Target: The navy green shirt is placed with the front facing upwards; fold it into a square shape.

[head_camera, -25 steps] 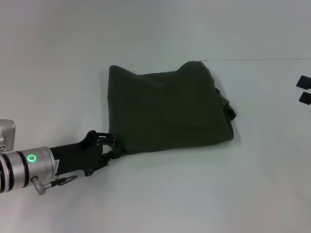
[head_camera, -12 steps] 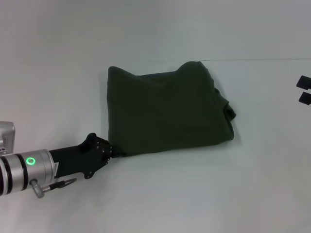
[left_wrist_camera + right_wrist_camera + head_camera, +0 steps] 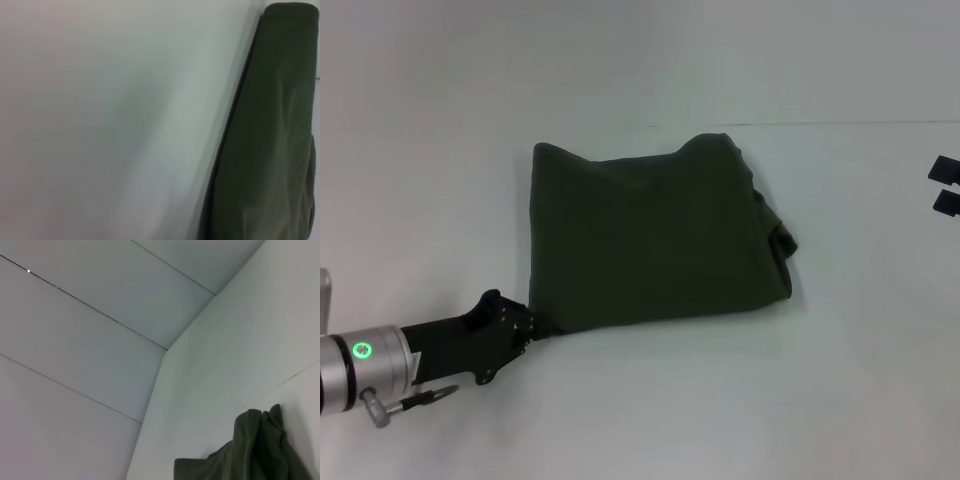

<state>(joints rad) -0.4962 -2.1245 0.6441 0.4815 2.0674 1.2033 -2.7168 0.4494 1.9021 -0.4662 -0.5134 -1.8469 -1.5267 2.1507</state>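
The navy green shirt (image 3: 655, 235) lies folded on the white table (image 3: 720, 400). The left gripper (image 3: 528, 324) is clamped on the shirt's near-left corner. The right gripper (image 3: 945, 187) sits parked well right of the shirt; its fingers are open.

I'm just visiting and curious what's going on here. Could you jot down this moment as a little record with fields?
Shirt: dark green shirt, folded into a rough rectangle, lying on the white table
Lettering: none showing
Left gripper: left gripper at the shirt's near left corner, shut on the cloth
Right gripper: right gripper off at the table's right edge, away from the shirt
Fold state: edges uneven, bunched on the right side
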